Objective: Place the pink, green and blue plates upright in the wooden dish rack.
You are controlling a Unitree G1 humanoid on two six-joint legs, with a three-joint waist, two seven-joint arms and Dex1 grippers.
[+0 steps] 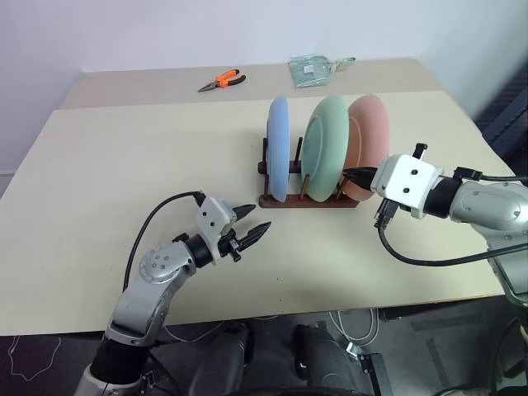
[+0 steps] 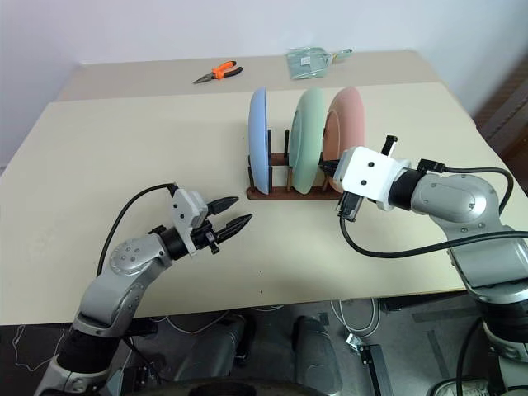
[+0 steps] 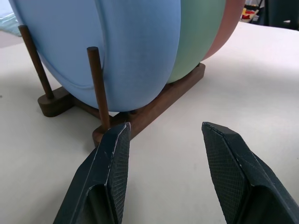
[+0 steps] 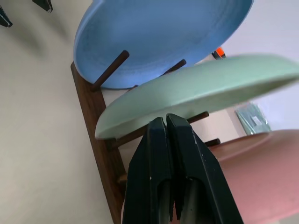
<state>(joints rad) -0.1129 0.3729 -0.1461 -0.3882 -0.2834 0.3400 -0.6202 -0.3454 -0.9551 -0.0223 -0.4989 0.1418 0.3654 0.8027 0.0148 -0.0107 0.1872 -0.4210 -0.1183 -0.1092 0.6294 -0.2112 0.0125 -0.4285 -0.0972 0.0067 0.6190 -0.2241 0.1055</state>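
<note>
1. You have all three plates standing on edge in the wooden rack, which sits a little past the middle of the worktop, toward its 1 o'clock.
2. Reading the rack from your left to your right, the blue plate comes first, the green plate is in the middle, and the pink plate is last, at the 3 o'clock end.
3. Thin dark pegs rise between the plates; in the left wrist view one peg stands right in front of the blue plate's face.
4. Your left hand hovers just above the worktop at about 7 o'clock from the rack, near it but apart. Its fingers are spread partway with nothing between them, and they point at the blue plate's end of the rack.
5. Your right hand is at the rack's 3 o'clock end, its fingers pressed together and holding nothing. The tips lie at the lower rim of the green plate, between it and the pink plate; you cannot tell whether they touch either one.
6. Orange-handled pliers lie at 11 o'clock on the far part of the worktop, well apart from the rack.
7. A clear plastic dustpan lies at 12 o'clock, also far back. You can read no writing on it, nor any brand on the plates or rack.
</note>
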